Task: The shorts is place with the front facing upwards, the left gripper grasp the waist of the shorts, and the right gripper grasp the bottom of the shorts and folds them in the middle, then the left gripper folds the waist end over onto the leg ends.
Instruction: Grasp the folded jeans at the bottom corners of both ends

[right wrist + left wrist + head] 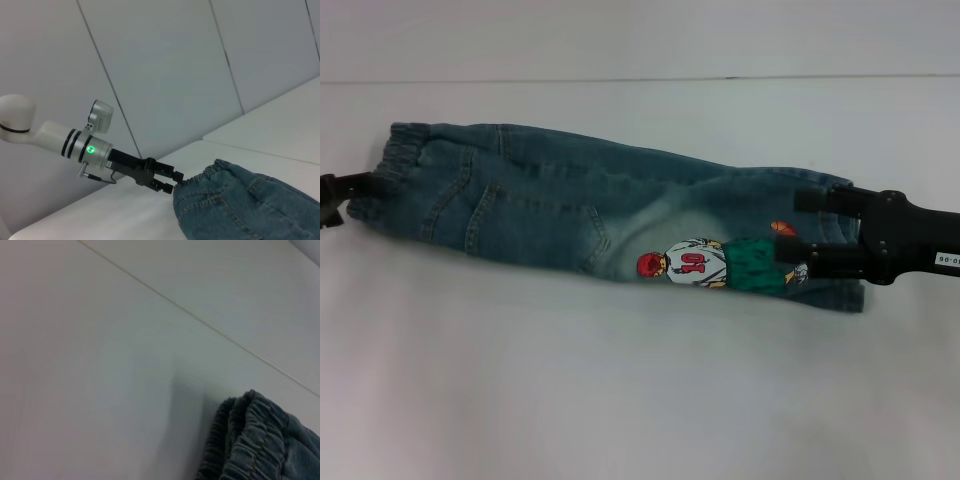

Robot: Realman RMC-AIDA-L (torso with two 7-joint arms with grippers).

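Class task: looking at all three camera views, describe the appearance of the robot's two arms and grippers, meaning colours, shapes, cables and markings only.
The left gripper is black and two-fingered, on a black bracket joined to a silver cylindrical wrist with black rings, a green light and a thin looping cable; behind it the arm is white with a rounded joint. The right gripper is also black, with two straight parallel fingers on a crossbar, and its black body bears a small white label.
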